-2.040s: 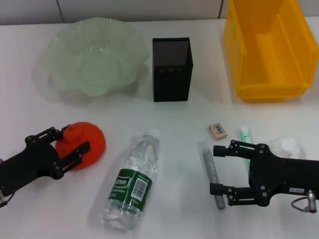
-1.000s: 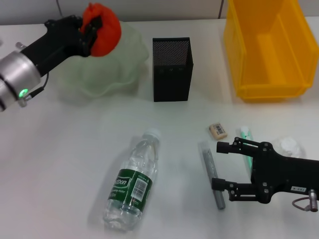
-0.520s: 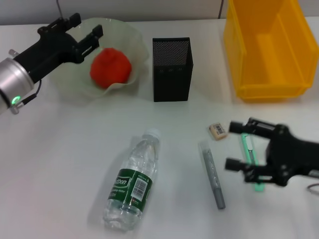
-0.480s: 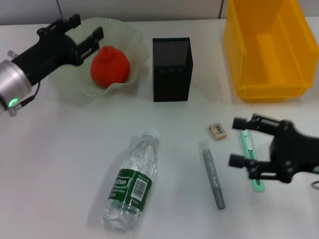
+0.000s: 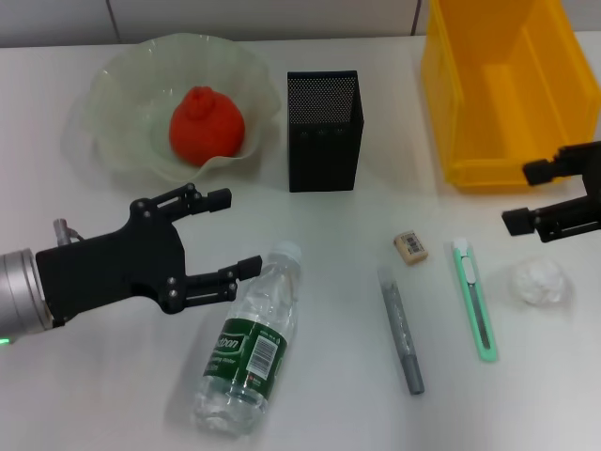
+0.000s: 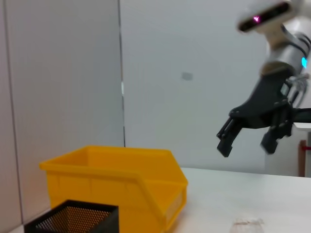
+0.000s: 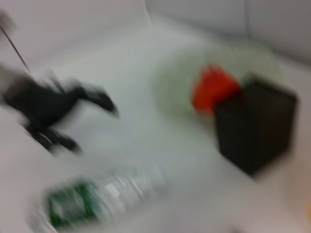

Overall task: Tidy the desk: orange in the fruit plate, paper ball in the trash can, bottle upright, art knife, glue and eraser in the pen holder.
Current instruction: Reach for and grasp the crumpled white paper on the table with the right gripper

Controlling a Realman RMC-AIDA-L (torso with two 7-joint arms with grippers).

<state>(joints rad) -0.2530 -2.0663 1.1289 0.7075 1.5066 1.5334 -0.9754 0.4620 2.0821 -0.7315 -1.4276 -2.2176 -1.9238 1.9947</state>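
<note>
Both grippers [image 5: 228, 233] [image 5: 519, 197] agape, empty

- Wall [image 5: 282, 19]: pale panelled surface, running along behind the far edge of the worktop [image 5: 329, 395] and filling most of the left wrist view.
- Panel seams: one dark line [image 5: 114, 19] showing beyond the far left corner, a fainter one [image 5: 418, 14] sitting farther toward the right; a vertical seam [image 6: 120, 73] dividing a grey panel from a lighter one.
- Small grey patch [image 6: 187, 75]: sitting on the lighter panel; too small to identify.
- Red item [image 6: 304, 145]: showing beyond the worktop's edge, largely cut off; kind not discernible.
</note>
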